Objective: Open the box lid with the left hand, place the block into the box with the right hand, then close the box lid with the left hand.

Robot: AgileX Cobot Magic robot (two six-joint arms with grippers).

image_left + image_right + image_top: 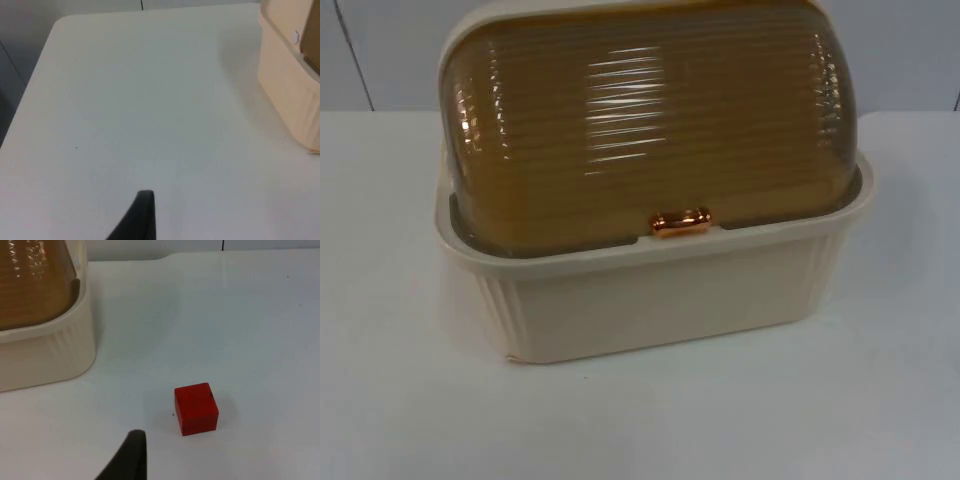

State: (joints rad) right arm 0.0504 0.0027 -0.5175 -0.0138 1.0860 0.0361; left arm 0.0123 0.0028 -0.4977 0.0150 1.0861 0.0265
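sitting on the white table point(880, 400), a cream plastic box point(660, 300) takes up most of the top view. its base has ribbed sides, and a ribbed, translucent amber domed lid point(650, 120) is closed down over it. a small copper-coloured handle point(681, 222) sits at the middle of the lid's front edge, right at the rim of the base. the grey partition wall point(380, 50) stands behind the table.

the left wrist view looks over a broad bare stretch of the table, with one corner of the cream box point(290, 90) and a sliver of its amber lid point(312, 30) at the side, well apart from the left gripper. a single black fingertip point(140, 215) of the left gripper stands over the table; whether that claw is open or closed i cannot tell.

the right wrist view adds what the other two lack: a red block point(196, 408) resting on the table, beside the box but apart from it, outside it. the box's rounded cream corner point(60, 350) and the amber lid point(30, 285) above it are seen here from the other end. one black fingertip point(127, 457) of the right gripper stands near the block without touching it; its open or closed state cannot be told either.
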